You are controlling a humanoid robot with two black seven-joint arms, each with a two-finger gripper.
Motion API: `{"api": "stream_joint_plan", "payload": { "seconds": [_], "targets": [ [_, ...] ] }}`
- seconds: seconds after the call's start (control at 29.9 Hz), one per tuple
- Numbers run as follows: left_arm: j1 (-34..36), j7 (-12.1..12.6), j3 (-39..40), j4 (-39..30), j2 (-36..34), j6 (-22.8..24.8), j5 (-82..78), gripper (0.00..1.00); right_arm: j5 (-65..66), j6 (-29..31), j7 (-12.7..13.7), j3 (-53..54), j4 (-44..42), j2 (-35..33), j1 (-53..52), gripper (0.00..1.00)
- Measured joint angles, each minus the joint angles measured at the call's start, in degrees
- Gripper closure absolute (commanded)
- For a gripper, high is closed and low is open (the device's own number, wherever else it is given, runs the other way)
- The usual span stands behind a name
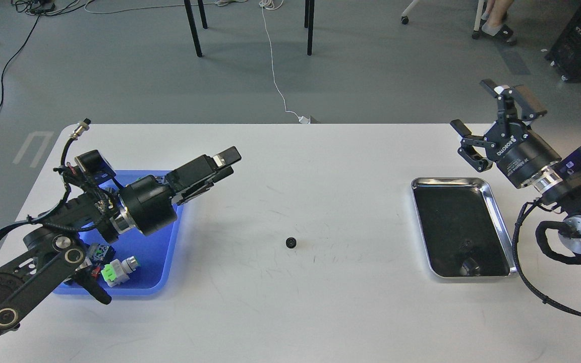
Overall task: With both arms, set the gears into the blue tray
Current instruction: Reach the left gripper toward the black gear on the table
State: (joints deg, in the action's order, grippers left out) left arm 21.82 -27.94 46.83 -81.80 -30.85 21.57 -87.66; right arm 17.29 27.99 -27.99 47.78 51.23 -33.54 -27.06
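A single small black gear (291, 243) lies on the white table (321, 302) near its middle, with nothing touching it. At the left stands the blue tray (155, 241), holding push-button switches and partly covered by my left arm. My left gripper (226, 163) reaches out over the tray's right rim and points toward the table's middle. It is open and empty, well up and left of the gear. Far right, beyond the table's back edge, my right gripper (473, 105) is raised, open and empty.
A shiny steel tray (503, 227) with a dark floor sits at the right; a faint dark spot shows on its floor. A green-and-white switch (116, 269) lies in the blue tray's near end. Chair legs and cables are on the floor behind the table.
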Motion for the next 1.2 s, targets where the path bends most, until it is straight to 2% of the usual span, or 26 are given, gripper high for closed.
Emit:
{"api": "stream_joint_plan", "payload": {
  "seconds": [0.3,0.57,0.7,0.87,1.07,1.2],
  "targets": [
    [17.90,-0.08,-18.82,4.32,1.04,-2.42,-35.20,0.03,-1.48,0.00,-0.01,6.40,5.45,-3.93,8.75,0.02],
    [26.91,-0.08,-31.17,11.40,7.28,-3.96,-37.35,0.05,-1.47,0.00,-0.01,6.69,5.49,-4.00,10.23,0.02],
    [29.05,-0.07,-35.23,14.97,10.34,-4.27,-37.34,0.05,-1.48,0.00,-0.01,6.72,5.47,-4.00,10.27,0.02],
    [31.11,-0.06,-39.66,20.29,14.27,-6.87,-37.35,0.07,-1.48,0.00,-0.01,6.73,5.46,-4.00,10.28,0.02],
    [32.75,-0.05,-42.74,25.91,17.75,-7.71,-37.35,0.17,-1.48,0.00,-0.01,6.72,5.46,-4.00,10.28,0.02],
    [32.92,-0.05,-43.23,28.68,18.85,-7.84,-37.35,0.36,-1.47,0.01,-0.01,6.72,5.46,-4.00,10.28,0.02]
  ]
}}
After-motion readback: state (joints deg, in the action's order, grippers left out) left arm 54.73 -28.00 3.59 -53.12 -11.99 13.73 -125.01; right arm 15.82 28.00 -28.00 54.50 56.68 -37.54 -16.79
